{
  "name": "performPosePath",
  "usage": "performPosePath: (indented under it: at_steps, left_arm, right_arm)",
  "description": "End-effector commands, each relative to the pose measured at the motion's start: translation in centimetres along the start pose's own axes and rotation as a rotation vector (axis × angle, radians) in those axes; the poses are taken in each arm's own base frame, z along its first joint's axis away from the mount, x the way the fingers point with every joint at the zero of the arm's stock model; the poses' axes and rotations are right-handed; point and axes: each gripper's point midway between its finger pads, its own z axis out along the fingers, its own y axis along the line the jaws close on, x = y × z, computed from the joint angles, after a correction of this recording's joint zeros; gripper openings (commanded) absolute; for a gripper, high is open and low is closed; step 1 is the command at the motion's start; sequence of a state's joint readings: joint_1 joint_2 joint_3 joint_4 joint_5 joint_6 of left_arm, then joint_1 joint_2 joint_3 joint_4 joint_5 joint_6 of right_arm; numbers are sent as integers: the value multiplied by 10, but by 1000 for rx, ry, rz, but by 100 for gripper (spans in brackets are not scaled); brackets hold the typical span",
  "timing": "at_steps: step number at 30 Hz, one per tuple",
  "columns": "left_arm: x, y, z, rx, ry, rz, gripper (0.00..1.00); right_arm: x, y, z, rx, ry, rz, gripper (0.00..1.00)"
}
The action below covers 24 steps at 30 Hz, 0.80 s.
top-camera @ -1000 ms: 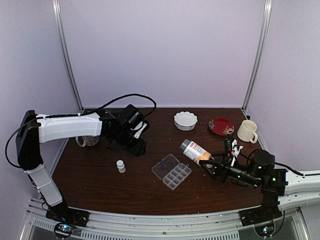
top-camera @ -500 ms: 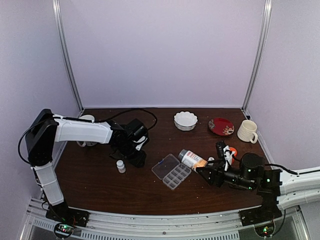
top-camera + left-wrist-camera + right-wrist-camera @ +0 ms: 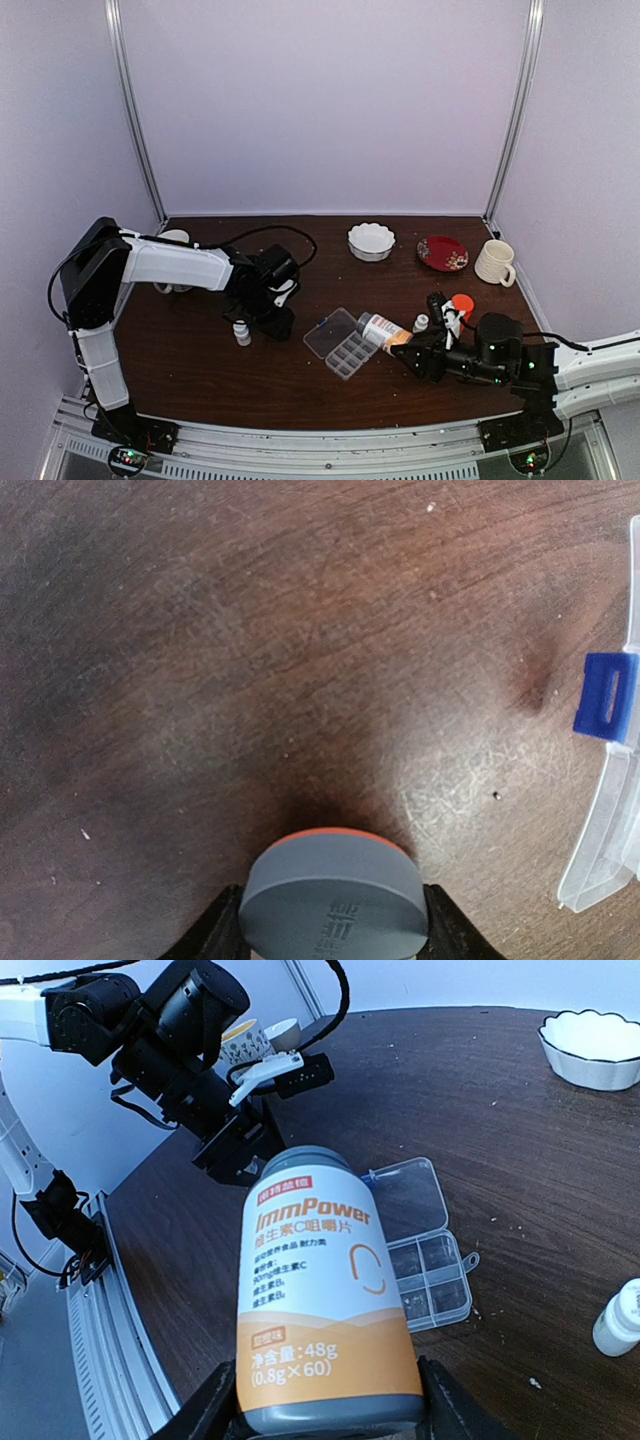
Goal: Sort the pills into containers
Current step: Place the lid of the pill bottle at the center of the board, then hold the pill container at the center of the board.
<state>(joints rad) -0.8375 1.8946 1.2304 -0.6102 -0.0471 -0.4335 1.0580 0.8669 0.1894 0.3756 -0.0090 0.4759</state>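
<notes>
- Now the left arm reaches out over the table (image 3: pixel 200 372), its wrist bent down and the left gripper (image 3: pixel 272 318) low, just left of the organizer box (image 3: pixel 345 345).
- Its fingers (image 3: pixel 215 932) pinch a grey round cap (image 3: pixel 335 890) from both sides.
- Low and stretched leftward, the right arm ends in the right gripper (image 3: pixel 322 1412), clamped on the base of an orange-and-white bottle (image 3: pixel 320 1280) whose grey end points toward the box.
- That box lies open between both grippers.

Jaws grip orange bottle (image 3: pixel 322 1300) (organizer box (image 3: pixel 432 1260) behind).
</notes>
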Motion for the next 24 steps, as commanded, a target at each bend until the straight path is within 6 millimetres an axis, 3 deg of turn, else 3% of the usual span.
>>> performPosePath:
  at_steps: [1, 5, 9, 14, 24]
  left_arm:
    - [-9, -5, -3, 29, -19, -9, 49]
    - [-10, -4, -9, 25, -13, -2, 57]
    - [-12, -5, -18, 27, -20, 3, 83]
    - [-19, -2, -36, 24, -67, -7, 97]
    - [-44, -14, -105, 125, -247, -57, 98]
  right_arm:
    - [-5, 4, 2, -27, -20, 22, 0]
    - [-4, 6, 4, -29, -9, 17, 0]
    - [-5, 7, 7, -33, -5, 12, 0]
    - [-5, 9, 8, -38, -2, 9, 0]
    - [-5, 7, 8, -30, -6, 23, 0]
